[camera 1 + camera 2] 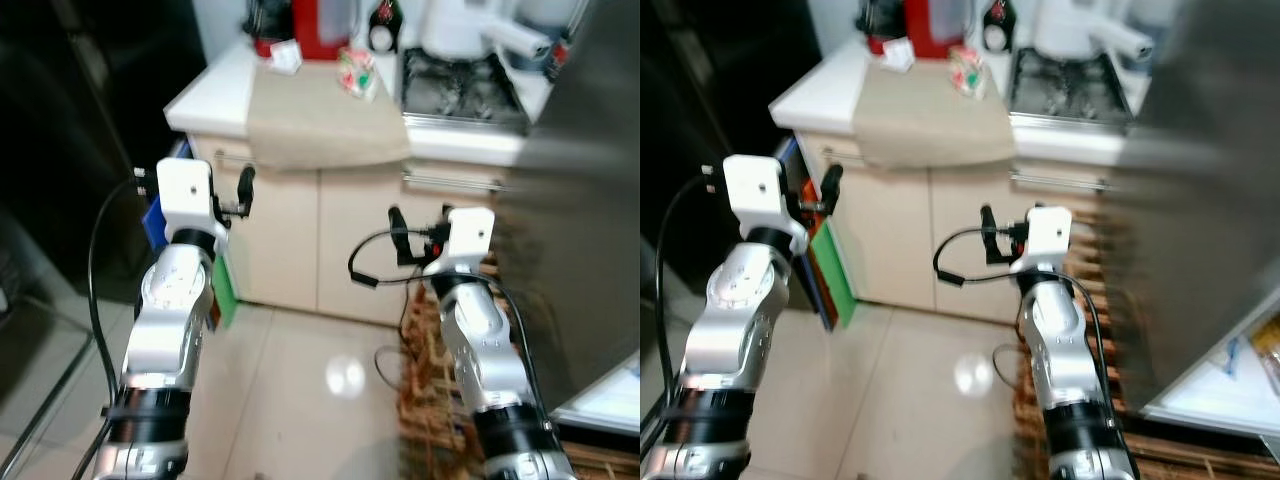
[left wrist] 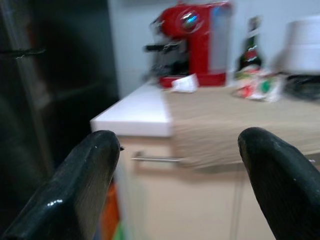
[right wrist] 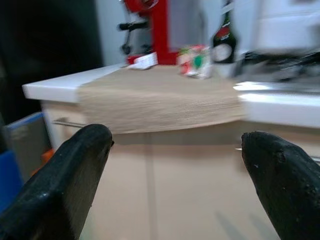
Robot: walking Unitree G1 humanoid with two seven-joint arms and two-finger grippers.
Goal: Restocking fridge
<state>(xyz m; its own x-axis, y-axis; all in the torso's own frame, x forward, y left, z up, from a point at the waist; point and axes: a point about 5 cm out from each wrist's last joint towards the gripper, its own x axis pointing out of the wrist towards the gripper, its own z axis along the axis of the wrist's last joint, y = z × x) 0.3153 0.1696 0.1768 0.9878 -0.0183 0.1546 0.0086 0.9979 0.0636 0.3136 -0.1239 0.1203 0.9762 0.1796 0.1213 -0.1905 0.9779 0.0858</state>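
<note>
I see the open fridge door (image 1: 1185,200) as a blurred grey slab on my right, just beside the right arm, with a lit shelf edge (image 1: 1240,375) low at that side. My right gripper (image 3: 175,165) is raised ahead of me with fingers spread wide, holding nothing, aimed at the cream cabinet (image 1: 320,240). My left gripper (image 2: 180,175) is likewise parted and empty, well apart from the fridge. On the counter (image 1: 215,90) beyond lie a beige mat (image 1: 320,120), a red coffee machine (image 2: 195,40), a dark bottle (image 3: 225,32) and a small colourful packet (image 1: 356,72).
</note>
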